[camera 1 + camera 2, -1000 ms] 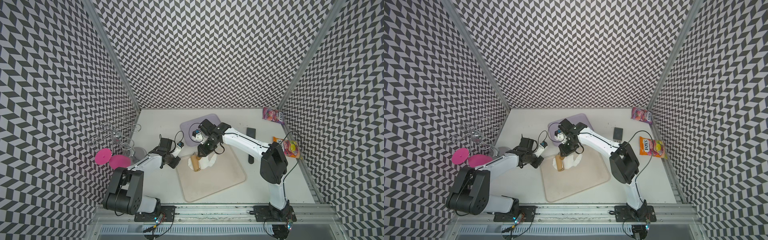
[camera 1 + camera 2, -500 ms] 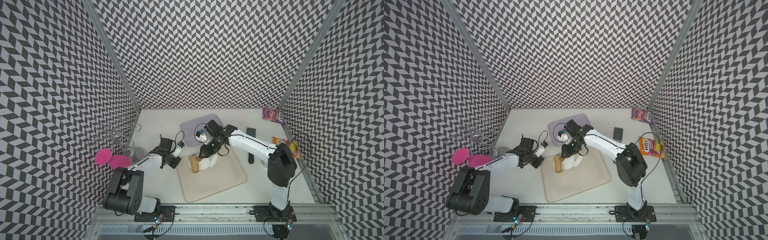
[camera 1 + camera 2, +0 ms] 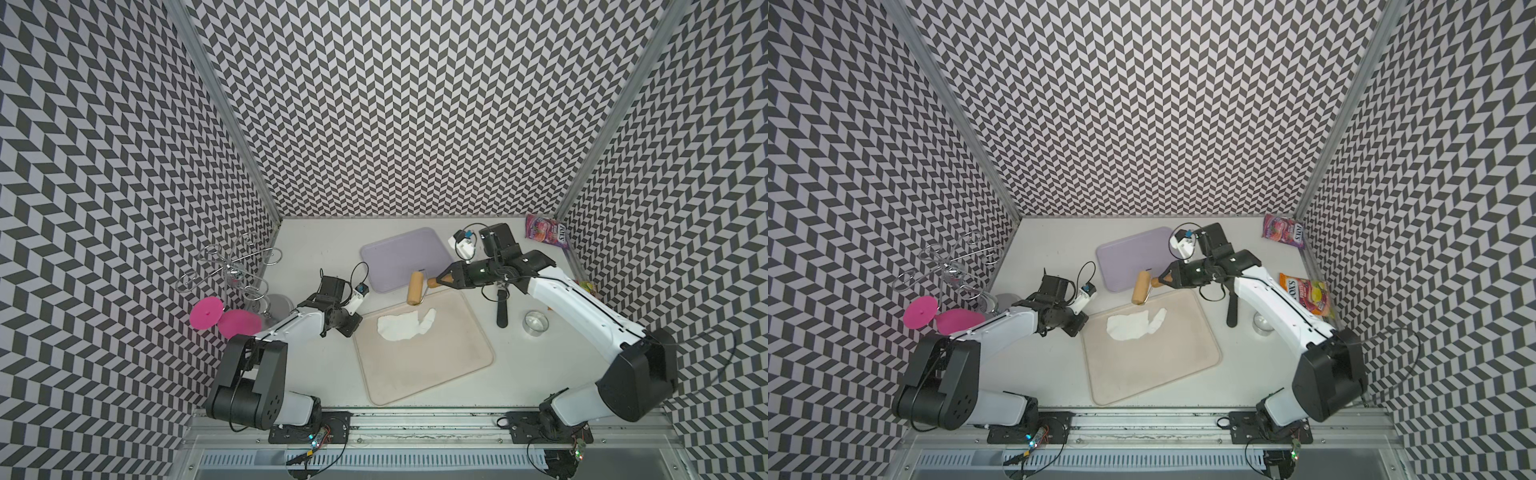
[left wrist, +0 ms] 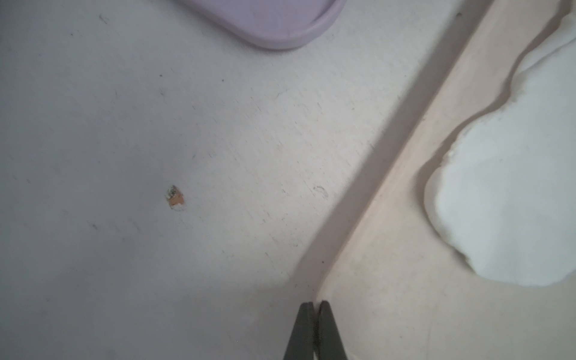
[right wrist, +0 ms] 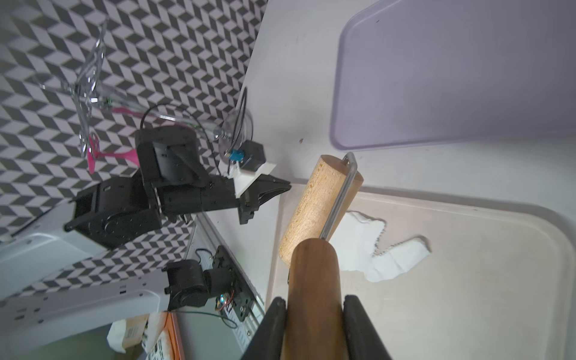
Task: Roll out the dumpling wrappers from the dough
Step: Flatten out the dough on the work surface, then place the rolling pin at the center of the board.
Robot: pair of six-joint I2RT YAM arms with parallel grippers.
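Observation:
The dough is a thin, ragged white sheet lying on the far part of the beige mat. No round dumpling wrapper shows in any view. My right gripper is shut on the brown handle of the wooden roller. The roller is held up over the mat's far edge, off the dough. My left gripper is shut on nothing, its tips at the mat's left rim, apart from the dough.
A purple tray lies just behind the mat. A black-handled tool and a round metal cutter lie right of the mat. A wire rack and pink discs stand at the left. Candy bags lie at the right.
My right arm has drawn back to the right and carried the roller off the dough to above the mat's far edge, uncovering the dough sheet. The left arm has not moved.

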